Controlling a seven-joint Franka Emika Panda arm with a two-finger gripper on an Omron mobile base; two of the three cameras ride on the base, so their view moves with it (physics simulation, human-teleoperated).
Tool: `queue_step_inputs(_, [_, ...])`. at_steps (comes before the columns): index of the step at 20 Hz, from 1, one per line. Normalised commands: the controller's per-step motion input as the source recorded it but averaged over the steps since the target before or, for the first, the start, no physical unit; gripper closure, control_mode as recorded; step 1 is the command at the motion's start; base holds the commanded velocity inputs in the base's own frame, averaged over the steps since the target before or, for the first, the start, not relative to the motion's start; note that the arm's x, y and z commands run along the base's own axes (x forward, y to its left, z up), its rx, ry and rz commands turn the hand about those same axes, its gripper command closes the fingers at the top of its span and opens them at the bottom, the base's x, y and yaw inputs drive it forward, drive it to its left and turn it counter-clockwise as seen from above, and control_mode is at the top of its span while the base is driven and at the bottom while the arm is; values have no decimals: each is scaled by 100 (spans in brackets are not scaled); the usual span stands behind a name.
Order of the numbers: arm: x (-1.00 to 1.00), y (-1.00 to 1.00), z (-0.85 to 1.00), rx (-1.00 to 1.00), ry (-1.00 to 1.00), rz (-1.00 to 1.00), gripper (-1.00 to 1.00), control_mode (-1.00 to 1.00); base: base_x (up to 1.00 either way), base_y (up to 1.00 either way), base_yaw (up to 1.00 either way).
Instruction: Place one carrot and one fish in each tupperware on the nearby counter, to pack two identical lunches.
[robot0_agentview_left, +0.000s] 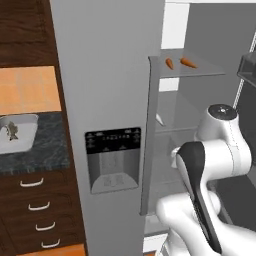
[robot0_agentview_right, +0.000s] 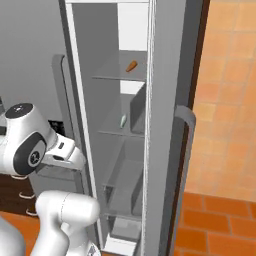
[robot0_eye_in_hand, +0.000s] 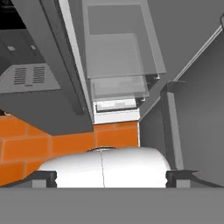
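Two orange carrots (robot0_agentview_left: 169, 63) (robot0_agentview_left: 188, 62) lie on the upper glass shelf of the open fridge; from the right, one carrot (robot0_agentview_right: 131, 66) shows on that shelf. A slim pale fish (robot0_agentview_right: 123, 120) (robot0_agentview_left: 159, 119) rests on the shelf below. My gripper (robot0_eye_in_hand: 111, 178) is open, its dark fingertips (robot0_eye_in_hand: 43, 177) far apart with nothing between them. It hangs low in front of the fridge and looks down at the lower shelves and the floor. The dark counter (robot0_agentview_left: 45, 145) lies left of the fridge. A tupperware is in view on the counter, with a fish in it.
The left fridge door (robot0_agentview_left: 110, 125) with its dispenser panel and long handle (robot0_agentview_left: 150, 135) stands shut between counter and open compartment. The right door (robot0_agentview_right: 165, 125) is swung open. A whitish tupperware (robot0_agentview_left: 17, 135) sits on the counter over drawers (robot0_agentview_left: 35, 205). Orange floor tiles (robot0_eye_in_hand: 43, 144) lie below.
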Motion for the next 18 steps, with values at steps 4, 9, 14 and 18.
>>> queue_step_inputs(4, [0, 0, 0, 0, 0, 0, -100, 100, 40, -55, -6])
queue_step_inputs(9, [0, 0, 0, 0, 0, 0, -100, 100, 38, -35, -2])
queue_step_inputs(14, [45, 0, 17, 3, -20, 0, -100, -100, 0, 0, 0])
queue_step_inputs(18, [27, 0, 94, 0, -40, 0, -100, -100, 0, 0, 0])
